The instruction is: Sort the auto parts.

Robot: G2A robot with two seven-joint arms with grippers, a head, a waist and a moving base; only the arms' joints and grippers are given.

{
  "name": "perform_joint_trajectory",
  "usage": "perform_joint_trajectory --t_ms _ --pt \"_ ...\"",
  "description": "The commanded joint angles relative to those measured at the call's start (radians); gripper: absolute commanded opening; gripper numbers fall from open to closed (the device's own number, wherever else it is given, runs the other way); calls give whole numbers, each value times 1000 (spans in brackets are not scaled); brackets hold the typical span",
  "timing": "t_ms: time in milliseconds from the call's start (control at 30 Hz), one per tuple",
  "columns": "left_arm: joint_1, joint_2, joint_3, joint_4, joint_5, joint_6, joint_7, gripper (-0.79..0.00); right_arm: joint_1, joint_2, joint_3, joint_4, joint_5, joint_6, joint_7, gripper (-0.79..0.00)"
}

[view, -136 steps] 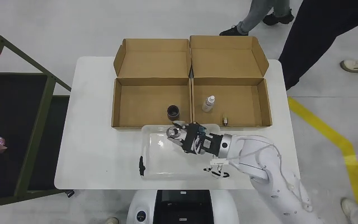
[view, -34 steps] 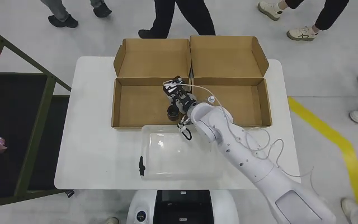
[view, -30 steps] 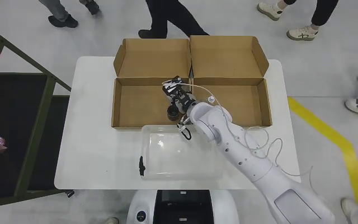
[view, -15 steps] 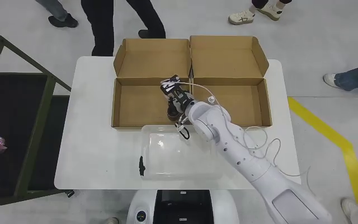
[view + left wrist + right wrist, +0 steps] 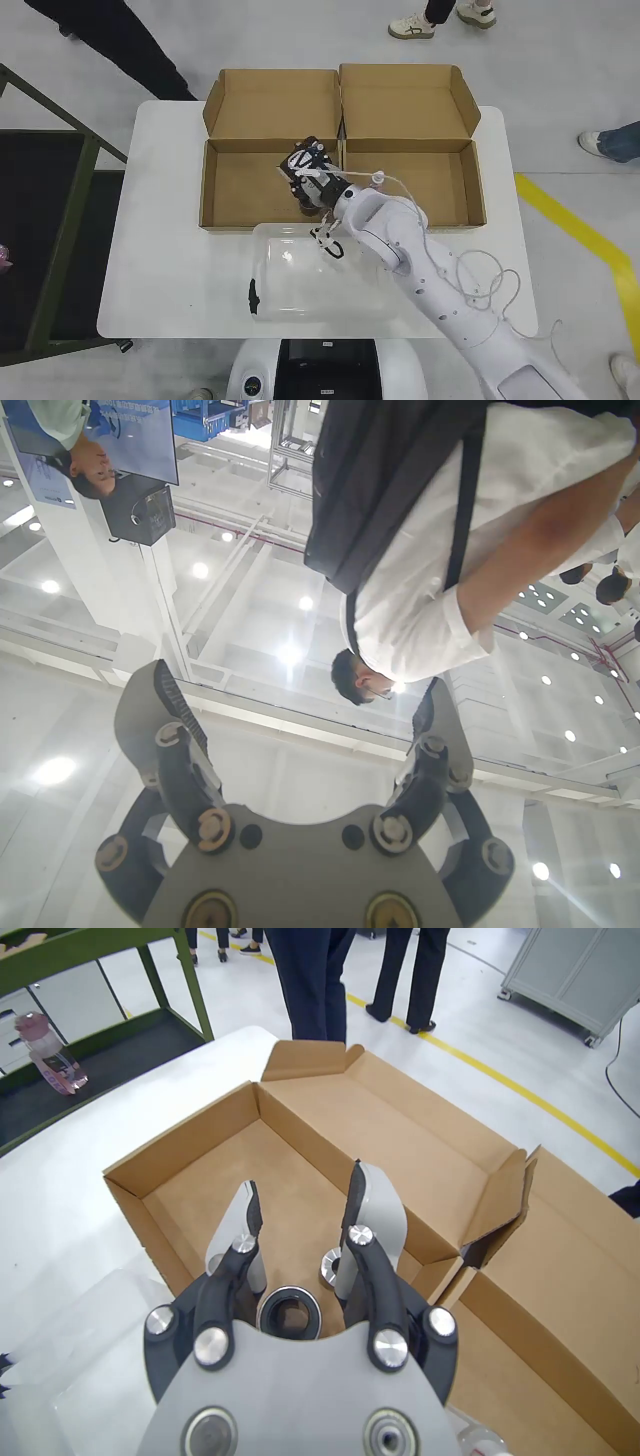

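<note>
**Top view.** My right gripper (image 5: 301, 163) hangs over the left cardboard box (image 5: 208, 190), close to the wall that adjoins the neighbouring box.

**Left wrist view.** My left gripper (image 5: 296, 679) points up at the ceiling, with its jaws spread wide and nothing between them.

**Right wrist view.** My right gripper (image 5: 305, 1178) is partly open and empty. On the box floor beneath it a black ring (image 5: 290, 1310) lies flat, with a hollow centre. Just beside it stands a short silver cylinder (image 5: 330, 1268) with a bored top.
</note>
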Motion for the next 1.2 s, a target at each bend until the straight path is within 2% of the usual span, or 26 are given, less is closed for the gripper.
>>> perform_joint_trajectory --t_ms 0,67,133,267,367,433,767,1167 --pt "0 0 0 0 0 0 0 0 -41 9 24 -58 -20 -24 -15 -431" --pt "0 0 0 0 0 0 0 0 -78 19 45 -108 -44 -56 -27 -376" --pt "0 0 0 0 0 0 0 0 -116 29 69 -154 -66 -90 -40 -283" --pt "0 0 0 0 0 0 0 0 -210 49 135 -243 -94 -120 -70 -237" --pt "0 0 0 0 0 0 0 0 -284 64 188 -302 -122 -139 -94 -65" --pt "0 0 0 0 0 0 0 0 -333 73 227 -334 -139 -154 -123 0" --pt "0 0 0 0 0 0 0 0 -596 110 451 -400 -112 -178 -361 0" --pt "0 0 0 0 0 0 0 0 -851 129 660 -406 -98 -110 -575 0"
